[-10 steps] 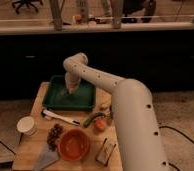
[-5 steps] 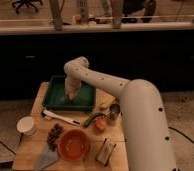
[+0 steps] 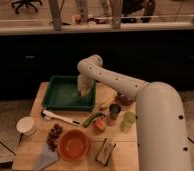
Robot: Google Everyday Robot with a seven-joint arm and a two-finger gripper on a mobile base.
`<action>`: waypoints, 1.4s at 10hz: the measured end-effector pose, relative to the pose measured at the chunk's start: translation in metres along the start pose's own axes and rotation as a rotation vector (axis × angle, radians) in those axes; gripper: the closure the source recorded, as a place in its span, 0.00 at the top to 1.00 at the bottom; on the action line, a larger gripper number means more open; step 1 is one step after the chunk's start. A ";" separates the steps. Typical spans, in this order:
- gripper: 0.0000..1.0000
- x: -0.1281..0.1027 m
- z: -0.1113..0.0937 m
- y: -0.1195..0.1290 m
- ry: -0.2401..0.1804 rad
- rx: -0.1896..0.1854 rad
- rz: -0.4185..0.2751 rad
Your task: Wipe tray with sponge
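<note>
Tray spot: dark green tray (image 3: 53,93) sits at the back-left of the wooden worktop (image 3: 27,151), long side facing front.
Front row: round orange bowl (image 3: 74,145), smooth and shallow. Left of it lies a pale grey wedge-shaped thing (image 3: 46,159), right of it a small boxy packet (image 3: 106,151) lying at an angle. Can't tell what either one is.
Middle row, left: white paper-looking cup (image 3: 26,125) near the left edge, upright. A dark bumpy cluster that looks like grapes (image 3: 54,136) is between it and the bowl.
Middle row, centre: long white-handled tool (image 3: 60,117) lying just in front of the tray's front wall, apart from it.
Middle row, right: green elongated veggie (image 3: 92,119), a reddish-orange round fruit (image 3: 100,125) right beside it, then a dark upright cup (image 3: 114,111) and a pale green round thing (image 3: 129,119).
Tray build: rectangular plastic look, low raised sides, flat floor with a dull sheen.
Gripper: gripper (image 3: 84,90) is above the tray's right half, well clear of the floor. Whether it's clenched or released, can't tell, and no sponge can be made out there.
In the way: the chunky white arm (image 3: 120,85) crosses over the tray's right rim and hides the worktop's right side.
Far back: dark cabinet front, a ledge on top, and an office chair (image 3: 27,5) behind glass.
</note>
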 end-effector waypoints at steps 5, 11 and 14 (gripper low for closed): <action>0.00 -0.013 0.013 -0.052 0.002 0.039 0.012; 0.00 -0.028 0.041 -0.027 -0.038 -0.012 0.038; 0.00 -0.007 0.038 -0.005 -0.019 0.003 0.162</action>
